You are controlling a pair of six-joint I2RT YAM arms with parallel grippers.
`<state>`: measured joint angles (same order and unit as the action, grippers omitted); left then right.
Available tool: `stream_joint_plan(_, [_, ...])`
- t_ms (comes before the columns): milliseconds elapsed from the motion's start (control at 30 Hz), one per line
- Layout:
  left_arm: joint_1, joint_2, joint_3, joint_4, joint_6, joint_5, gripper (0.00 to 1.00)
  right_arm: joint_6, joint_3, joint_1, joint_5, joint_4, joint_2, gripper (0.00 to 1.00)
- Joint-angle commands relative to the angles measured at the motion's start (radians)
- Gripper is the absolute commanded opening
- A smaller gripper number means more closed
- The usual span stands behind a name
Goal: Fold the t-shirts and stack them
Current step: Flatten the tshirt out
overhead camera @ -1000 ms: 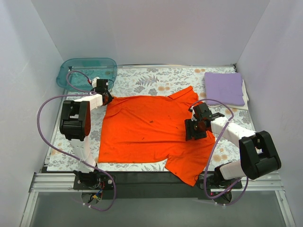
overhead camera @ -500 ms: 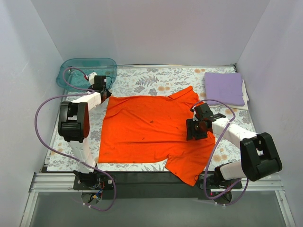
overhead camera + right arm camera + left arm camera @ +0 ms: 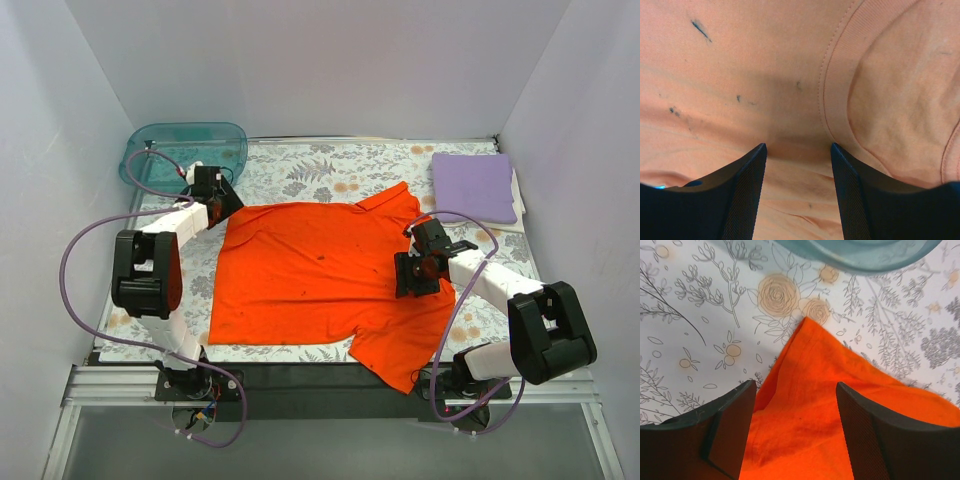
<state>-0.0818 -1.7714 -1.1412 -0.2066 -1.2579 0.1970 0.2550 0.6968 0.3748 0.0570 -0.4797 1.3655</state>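
Now: orange t-shirt [image 3: 320,275] flat mid-table, claws apart

Left gripper [image 3: 794,387] sits jaws apart over its far-left corner. Right gripper [image 3: 797,147], jaws apart too, is by the collar. We'd pinch edges only, lift both together, keep the fold straight. Lavender t-shirt [image 3: 473,186] lies folded far right. Teal tub [image 3: 185,150]: nothing visible inside.

Orange t-shirt [image 3: 840,405], teal tub [image 3: 860,252]: partly hidden
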Motion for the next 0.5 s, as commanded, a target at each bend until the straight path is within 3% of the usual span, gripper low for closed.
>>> stream_joint_plan(0, [0.001,-0.02,0.008,-0.039,0.002,-0.045,0.6,-0.014,-0.029,-0.004,-0.002,-0.013,0.006,0.52])
stream_joint_plan(300, [0.001,-0.072,-0.002,-0.048,0.009,-0.057,0.47,-0.013,-0.016,-0.004,-0.006,-0.007,0.032,0.52])
stream_joint_plan(467, [0.001,-0.095,-0.015,-0.047,0.026,-0.036,0.25,-0.01,-0.017,-0.004,-0.014,-0.005,0.038,0.52])
